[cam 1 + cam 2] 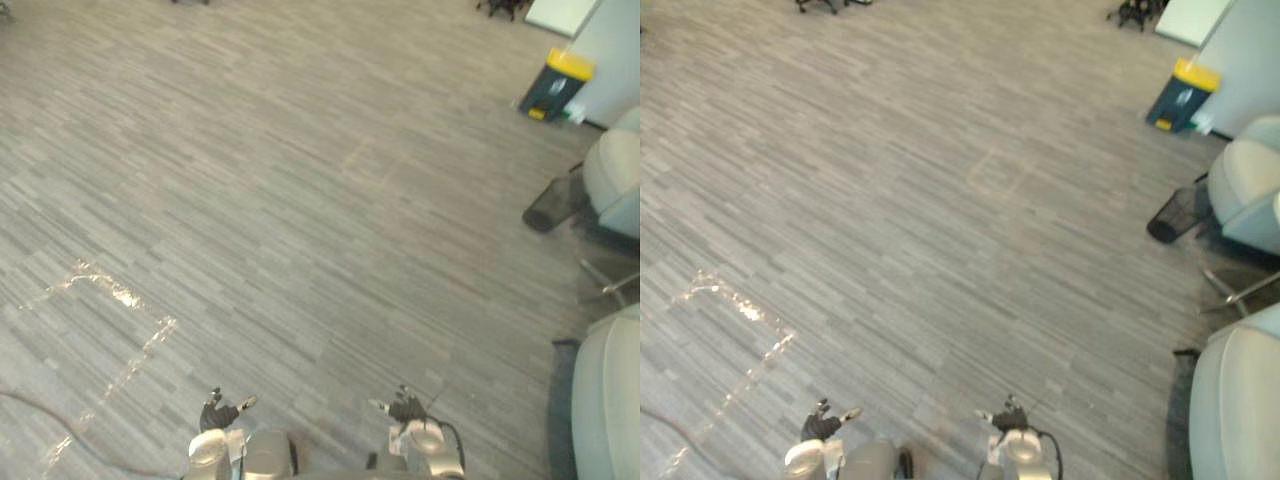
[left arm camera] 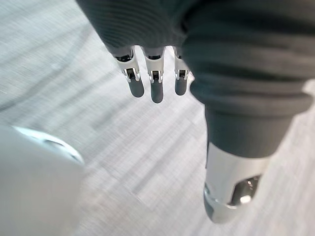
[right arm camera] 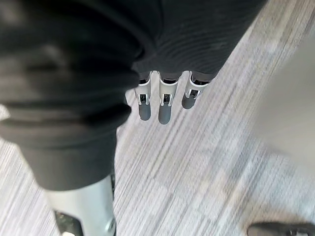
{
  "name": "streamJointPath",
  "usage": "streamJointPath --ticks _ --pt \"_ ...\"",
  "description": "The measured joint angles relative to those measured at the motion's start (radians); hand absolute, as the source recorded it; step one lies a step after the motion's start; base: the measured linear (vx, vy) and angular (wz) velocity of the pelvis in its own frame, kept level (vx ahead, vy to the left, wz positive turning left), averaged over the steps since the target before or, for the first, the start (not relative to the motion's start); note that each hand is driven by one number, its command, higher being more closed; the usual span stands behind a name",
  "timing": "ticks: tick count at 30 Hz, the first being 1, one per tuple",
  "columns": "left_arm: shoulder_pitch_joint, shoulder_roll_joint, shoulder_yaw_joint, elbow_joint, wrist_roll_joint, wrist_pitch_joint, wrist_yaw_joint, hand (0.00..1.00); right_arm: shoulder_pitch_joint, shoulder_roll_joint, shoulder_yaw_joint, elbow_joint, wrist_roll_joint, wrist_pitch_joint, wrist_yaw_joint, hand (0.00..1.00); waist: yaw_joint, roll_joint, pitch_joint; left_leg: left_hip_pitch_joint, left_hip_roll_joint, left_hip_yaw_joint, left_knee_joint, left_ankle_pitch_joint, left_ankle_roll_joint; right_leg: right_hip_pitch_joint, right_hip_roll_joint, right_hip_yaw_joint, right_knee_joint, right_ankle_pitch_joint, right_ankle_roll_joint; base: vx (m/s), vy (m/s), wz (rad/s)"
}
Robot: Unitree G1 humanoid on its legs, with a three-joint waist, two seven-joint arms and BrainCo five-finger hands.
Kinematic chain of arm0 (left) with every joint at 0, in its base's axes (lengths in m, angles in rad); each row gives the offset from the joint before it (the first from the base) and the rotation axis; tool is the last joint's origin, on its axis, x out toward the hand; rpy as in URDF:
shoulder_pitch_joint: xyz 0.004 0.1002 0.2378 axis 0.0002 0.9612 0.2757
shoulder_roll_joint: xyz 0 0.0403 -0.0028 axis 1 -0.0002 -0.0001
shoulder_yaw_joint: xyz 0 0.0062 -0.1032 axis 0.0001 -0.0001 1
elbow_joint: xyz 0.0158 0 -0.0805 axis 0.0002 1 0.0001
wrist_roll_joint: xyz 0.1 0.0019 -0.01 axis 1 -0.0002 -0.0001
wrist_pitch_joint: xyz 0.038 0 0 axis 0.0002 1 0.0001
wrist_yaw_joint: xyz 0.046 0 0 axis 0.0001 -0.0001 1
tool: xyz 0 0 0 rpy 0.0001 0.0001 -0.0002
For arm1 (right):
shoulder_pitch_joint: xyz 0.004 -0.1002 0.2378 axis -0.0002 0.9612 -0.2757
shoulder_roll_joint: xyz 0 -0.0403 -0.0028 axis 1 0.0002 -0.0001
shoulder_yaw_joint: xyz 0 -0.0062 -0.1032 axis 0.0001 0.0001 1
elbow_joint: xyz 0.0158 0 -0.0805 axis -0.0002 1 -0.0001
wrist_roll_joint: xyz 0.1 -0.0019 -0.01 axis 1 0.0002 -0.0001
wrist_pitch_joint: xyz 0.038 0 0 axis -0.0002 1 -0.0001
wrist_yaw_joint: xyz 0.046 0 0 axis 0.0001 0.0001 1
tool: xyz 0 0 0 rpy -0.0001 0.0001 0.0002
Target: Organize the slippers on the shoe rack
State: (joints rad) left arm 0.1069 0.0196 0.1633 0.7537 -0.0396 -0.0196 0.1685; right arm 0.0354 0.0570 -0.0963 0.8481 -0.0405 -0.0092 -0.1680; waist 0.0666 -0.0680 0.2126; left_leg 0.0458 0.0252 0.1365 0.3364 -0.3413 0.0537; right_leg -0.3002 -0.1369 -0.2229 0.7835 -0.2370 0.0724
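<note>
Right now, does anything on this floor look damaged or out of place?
The shiny floor tape at left is ragged and patchy. The black mesh wastebasket at right may be tipped.

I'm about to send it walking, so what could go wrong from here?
The black mesh wastebasket and pale upholstered chairs crowd the robot's right side; a turn that way might clip them. The shiny clear tape strip on the grey carpet floor could snag a step. The left hand and right hand hang open and empty.
</note>
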Motion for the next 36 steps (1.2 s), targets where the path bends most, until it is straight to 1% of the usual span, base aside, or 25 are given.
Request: streamJointPath --ticks 1,4,5,6,9,10,11,12,13,15,17,19,20,21,22,23,24,26,27,28,29,30,32,35,36 --pt "-0.001 -0.002 0.000 0.004 0.000 0.000 0.000 0.00 0.001 0.001 -0.006 0.002 0.000 0.000 0.000 0.00 -0.004 0.000 0.000 0.019 0.000 -0.009 -0.012 -0.006 -0.003 -0.012 0.008 -0.024 -0.099 0.010 -0.005 0.42 -0.070 0.52" --pt "-0.008 0.006 0.004 0.022 0.000 0.002 0.001 0.00 -0.020 0.002 -0.019 0.034 0.001 0.000 0.002 0.00 -0.016 -0.003 -0.001 0.088 -0.002 -0.051 -0.039 -0.050 -0.039 -0.034 0.070 -0.014 -0.506 0.153 -0.018 0.48 -0.114 0.51" --pt "-0.016 0.006 0.003 0.030 0.000 0.003 0.000 0.00 -0.030 -0.006 -0.021 0.041 0.001 0.001 0.004 0.00 -0.034 0.008 -0.007 0.122 0.012 -0.101 -0.067 -0.068 -0.053 -0.022 0.097 0.013 -0.532 0.283 -0.055 0.77 -0.230 0.86" --pt "-0.028 0.001 0.002 0.045 0.001 0.003 -0.001 0.00 -0.033 -0.017 -0.025 0.042 0.001 0.003 0.005 0.00 -0.033 0.032 -0.020 0.150 0.043 -0.151 -0.097 -0.066 -0.057 -0.020 0.123 0.006 -0.499 0.262 -0.102 0.85 -0.259 0.87" --pt "-0.027 -0.013 -0.005 0.045 0.019 0.005 -0.007 0.00 -0.033 -0.010 -0.068 0.028 0.001 0.004 0.006 0.00 -0.040 0.058 -0.024 0.136 0.075 -0.245 0.032 -0.033 -0.092 -0.008 0.134 -0.049 -0.364 0.122 -0.124 0.60 -0.188 0.35" --pt "-0.021 -0.017 -0.003 0.045 0.020 0.005 -0.009 0.00 -0.030 -0.009 -0.064 0.025 0.001 0.005 0.006 0.00 -0.046 0.067 -0.023 0.096 0.080 -0.268 0.174 -0.014 -0.122 0.029 0.152 -0.059 -0.361 0.086 -0.129 0.64 -0.187 0.16" --pt "-0.016 -0.028 0.007 0.043 0.030 0.005 -0.017 0.00 -0.019 -0.010 -0.055 0.012 0.001 0.008 0.007 0.00 -0.046 0.083 -0.020 0.003 0.090 -0.285 0.426 0.081 -0.169 0.097 0.185 -0.061 -0.389 0.055 -0.137 0.63 -0.153 0.00" --pt "-0.013 -0.033 0.014 0.042 0.038 0.006 -0.018 0.00 -0.014 -0.009 -0.048 0.005 0.001 0.010 0.007 0.00 -0.040 0.089 -0.018 -0.040 0.097 -0.283 0.539 0.142 -0.181 0.126 0.196 -0.050 -0.407 0.044 -0.141 0.70 -0.050 -0.35" --pt "-0.002 -0.037 0.017 0.039 0.041 0.007 -0.019 0.00 -0.002 0.002 -0.039 0.000 0.004 0.016 0.007 0.00 -0.024 0.097 -0.018 -0.162 0.127 -0.249 0.784 0.118 -0.165 0.206 0.233 -0.019 -0.445 0.019 -0.157 0.58 0.020 -0.45" --pt "-0.003 -0.030 0.029 0.005 0.045 0.011 -0.019 0.00 0.001 0.014 -0.017 0.003 0.008 0.022 0.004 0.00 -0.003 0.077 -0.009 -0.283 0.132 -0.204 0.860 0.056 -0.123 0.307 0.235 0.027 -0.502 0.010 -0.162 0.63 0.044 -0.50" --pt "-0.002 -0.033 0.046 -0.035 0.047 0.010 -0.018 0.00 0.001 0.014 -0.014 0.000 0.014 0.026 0.000 0.00 0.014 0.058 -0.002 -0.384 0.128 -0.152 0.784 -0.002 -0.090 0.388 0.202 0.070 -0.558 0.008 -0.159 0.54 0.097 -0.57" --pt "-0.001 -0.032 0.051 -0.059 0.047 0.008 -0.018 0.00 -0.002 0.014 -0.014 -0.006 0.019 0.025 -0.008 0.00 0.028 0.044 0.006 -0.456 0.104 -0.128 0.611 -0.013 -0.084 0.447 0.153 0.107 -0.592 -0.017 -0.117 0.46 0.195 -0.61" --pt "0.000 -0.035 0.056 -0.066 0.044 0.004 -0.018 0.00 -0.005 0.014 -0.014 -0.006 0.020 0.024 -0.010 0.00 0.043 0.039 0.010 -0.496 0.091 -0.143 0.441 0.018 -0.099 0.474 0.115 0.138 -0.599 -0.058 -0.069 0.62 0.398 -0.63" --pt "0.008 -0.047 0.056 -0.070 0.033 0.002 -0.019 0.00 -0.006 0.014 -0.019 -0.001 0.020 0.024 -0.009 0.00 0.045 0.064 0.007 -0.507 0.086 -0.181 0.275 0.150 -0.133 0.508 0.099 0.163 -0.596 -0.102 -0.032 0.52 0.351 -0.62" --pt "0.009 -0.053 0.057 -0.073 0.028 -0.001 -0.017 0.00 -0.007 0.012 -0.012 0.010 0.020 0.027 -0.010 0.00 0.054 0.061 0.010 -0.490 0.084 -0.162 0.280 0.190 -0.119 0.524 0.093 0.184 -0.591 -0.120 -0.017 0.63 0.431 -0.45" --pt "0.006 -0.042 0.057 -0.075 0.029 -0.005 -0.015 0.00 -0.017 0.003 0.022 0.031 0.020 0.033 -0.004 0.00 0.060 0.027 -0.009 -0.481 0.057 -0.124 0.300 0.128 -0.112 0.517 0.051 0.224 -0.563 -0.115 -0.034 0.54 0.355 -0.34" --pt "0.011 -0.042 0.056 -0.074 0.029 -0.012 -0.015 0.00 -0.020 0.004 0.020 0.025 0.019 0.029 -0.006 0.00 0.062 0.021 -0.017 -0.473 0.049 -0.110 0.323 0.079 -0.088 0.505 0.040 0.252 -0.530 -0.078 -0.039 0.65 0.420 -0.42" --pt "0.015 -0.036 0.056 -0.068 0.027 -0.010 -0.014 0.00 -0.022 0.013 0.019 0.011 0.016 0.025 -0.007 0.00 0.078 0.005 -0.020 -0.420 0.046 -0.057 0.351 0.024 -0.052 0.474 0.012 0.287 -0.397 -0.051 0.007 0.46 0.279 -0.50" --pt "0.014 -0.033 0.053 -0.055 0.028 -0.010 -0.015 0.00 -0.018 0.013 0.012 0.005 0.009 0.024 -0.007 0.00 0.079 0.000 -0.020 -0.354 0.035 -0.028 0.346 -0.011 -0.033 0.420 -0.006 0.307 -0.212 -0.005 0.056 0.48 0.269 -0.40" --pt "0.014 -0.032 0.053 -0.049 0.028 -0.009 -0.015 0.00 -0.016 0.012 0.010 0.002 0.007 0.023 -0.006 0.00 0.078 0.001 -0.020 -0.325 0.032 -0.019 0.340 -0.024 -0.028 0.392 -0.009 0.312 -0.113 0.018 0.075 0.56 0.270 -0.35" --pt "0.012 -0.032 0.052 -0.033 0.031 -0.007 -0.014 0.00 -0.006 0.012 -0.001 0.001 0.001 0.022 -0.005 0.00 0.072 0.007 -0.014 -0.233 0.019 -0.007 0.313 -0.050 -0.017 0.316 -0.017 0.291 0.122 0.034 0.096 0.46 0.155 -0.15" --pt "0.006 -0.033 0.049 -0.022 0.031 -0.003 -0.014 0.00 0.009 0.012 -0.010 0.001 0.000 0.022 -0.003 0.00 0.054 0.014 -0.011 -0.153 0.012 -0.007 0.268 -0.062 -0.008 0.260 -0.021 0.235 0.250 0.016 0.071 0.44 0.120 -0.05" --pt "0.002 -0.034 0.034 -0.015 0.035 -0.001 -0.013 0.00 0.022 0.012 -0.015 -0.005 -0.001 0.023 -0.003 0.00 0.038 0.021 -0.009 -0.051 0.017 -0.007 0.178 -0.064 -0.004 0.159 -0.018 0.119 0.288 -0.022 0.017 0.38 0.054 0.02" --pt "-0.018 -0.033 0.034 0.018 0.038 0.003 -0.015 0.00 0.025 0.011 -0.023 -0.029 -0.005 0.014 -0.004 0.00 0.022 0.016 -0.009 0.036 0.040 0.002 0.089 -0.068 -0.024 0.039 -0.017 -0.047 0.094 -0.036 -0.006 0.45 -0.033 -0.05" --pt "-0.021 -0.031 0.035 0.034 0.038 0.005 -0.015 0.00 0.025 0.010 -0.026 -0.026 -0.005 0.013 -0.003 0.00 0.017 0.016 -0.008 0.099 0.052 0.023 0.032 -0.067 -0.034 0.016 -0.011 -0.119 -0.076 -0.025 -0.025 0.45 -0.067 -0.20"
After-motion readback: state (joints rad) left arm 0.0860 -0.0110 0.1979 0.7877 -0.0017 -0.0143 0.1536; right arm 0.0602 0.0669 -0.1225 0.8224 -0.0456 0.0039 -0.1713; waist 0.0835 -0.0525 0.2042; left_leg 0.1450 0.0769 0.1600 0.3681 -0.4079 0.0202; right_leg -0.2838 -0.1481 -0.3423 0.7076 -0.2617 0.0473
